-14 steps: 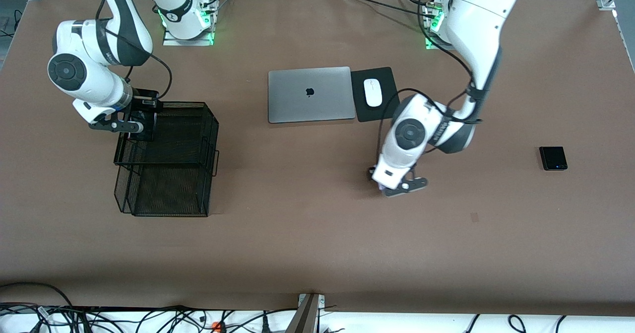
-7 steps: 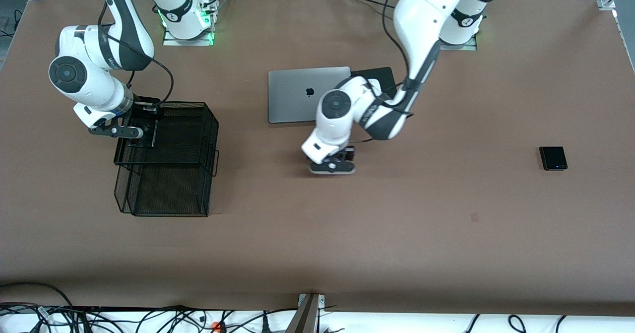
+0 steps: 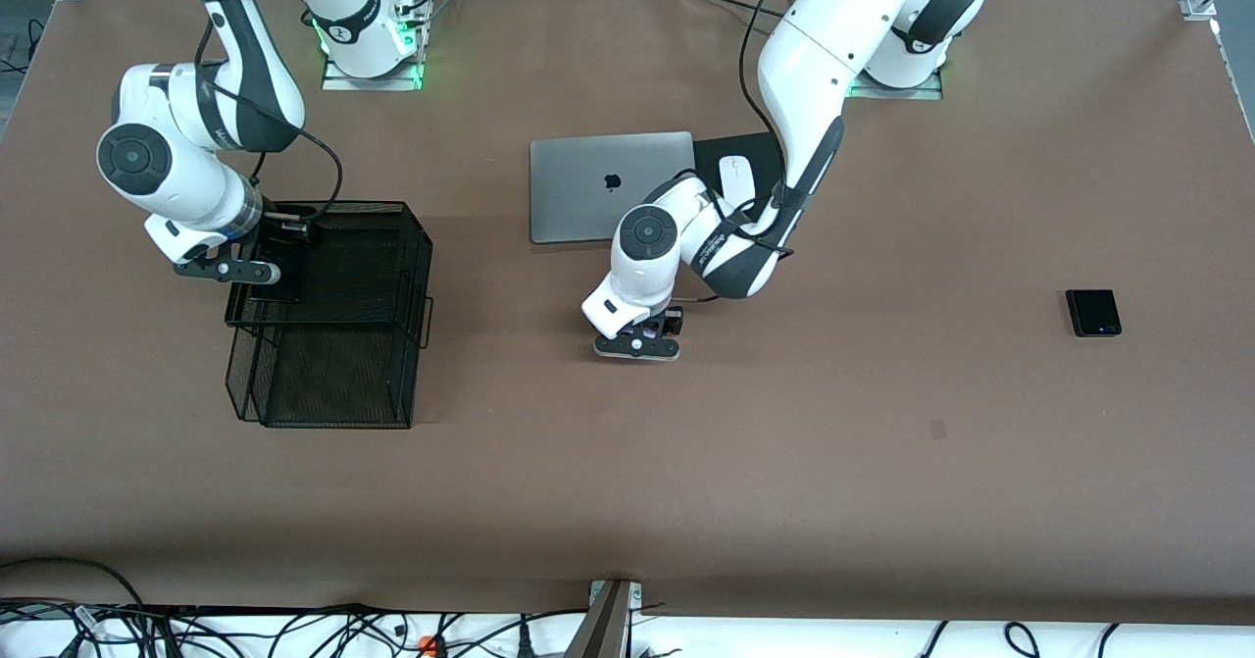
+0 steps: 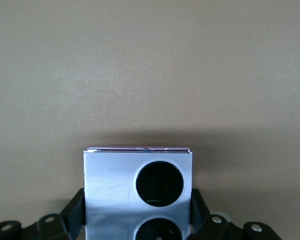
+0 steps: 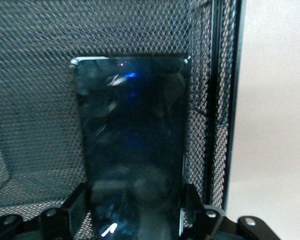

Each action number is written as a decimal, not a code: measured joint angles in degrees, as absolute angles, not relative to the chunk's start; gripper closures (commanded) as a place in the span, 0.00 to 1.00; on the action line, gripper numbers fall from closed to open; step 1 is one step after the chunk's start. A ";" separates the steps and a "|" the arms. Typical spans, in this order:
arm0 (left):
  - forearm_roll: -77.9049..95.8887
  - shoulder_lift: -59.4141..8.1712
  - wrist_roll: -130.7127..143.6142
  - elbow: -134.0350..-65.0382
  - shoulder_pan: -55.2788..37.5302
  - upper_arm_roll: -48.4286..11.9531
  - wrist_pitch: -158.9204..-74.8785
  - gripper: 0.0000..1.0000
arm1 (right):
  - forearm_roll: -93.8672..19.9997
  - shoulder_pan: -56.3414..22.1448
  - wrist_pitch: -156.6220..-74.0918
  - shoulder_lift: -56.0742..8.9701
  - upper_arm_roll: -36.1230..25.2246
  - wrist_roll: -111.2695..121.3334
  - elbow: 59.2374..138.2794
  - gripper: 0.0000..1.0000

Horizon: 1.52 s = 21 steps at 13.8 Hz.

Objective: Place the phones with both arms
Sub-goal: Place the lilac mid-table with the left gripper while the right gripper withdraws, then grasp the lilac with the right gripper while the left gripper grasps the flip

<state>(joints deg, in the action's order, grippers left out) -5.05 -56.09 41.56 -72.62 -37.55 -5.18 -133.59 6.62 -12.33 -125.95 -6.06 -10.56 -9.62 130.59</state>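
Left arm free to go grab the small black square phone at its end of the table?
Probably not yet: the left gripper is shut on the lilac square phone over bare table. The small black square phone lies unobstructed, but the gripper must release its load first.

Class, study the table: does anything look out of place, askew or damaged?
Nothing looks damaged or spilled. One small black phone lies alone toward the left arm's end of the table, away from the mesh basket; it sits slightly askew.
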 measured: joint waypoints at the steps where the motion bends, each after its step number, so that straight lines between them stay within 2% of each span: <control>1: -5.05 -56.13 41.61 -72.42 -37.55 -5.18 -133.59 0.00 | 6.62 -12.33 -125.95 -6.31 -10.61 -9.63 130.47 0.00; 5: -4.53 -56.16 43.70 -71.62 -37.39 -5.18 -133.60 0.00 | 6.61 -12.33 -123.99 -6.32 -10.67 -9.66 127.86 0.00; 8: -2.31 -55.84 43.97 -69.98 -36.51 -5.15 -132.49 0.00 | 5.58 -12.33 -114.48 -6.25 -10.67 -9.66 119.90 0.00; 12: -2.07 -52.40 40.66 -68.10 -31.48 -5.04 -119.51 0.00 | 0.32 -12.34 -103.94 -6.57 -10.66 -9.65 109.20 0.00; 17: -2.92 -47.81 18.95 -68.32 -19.75 -4.22 -96.63 0.00 | -5.34 -12.98 -102.95 -7.61 -10.36 -9.67 104.51 0.00; 21: -9.86 -44.02 4.51 -71.58 -10.26 -4.10 -91.75 0.00 | -11.29 -16.92 -103.88 -8.46 -9.92 -13.98 103.50 0.00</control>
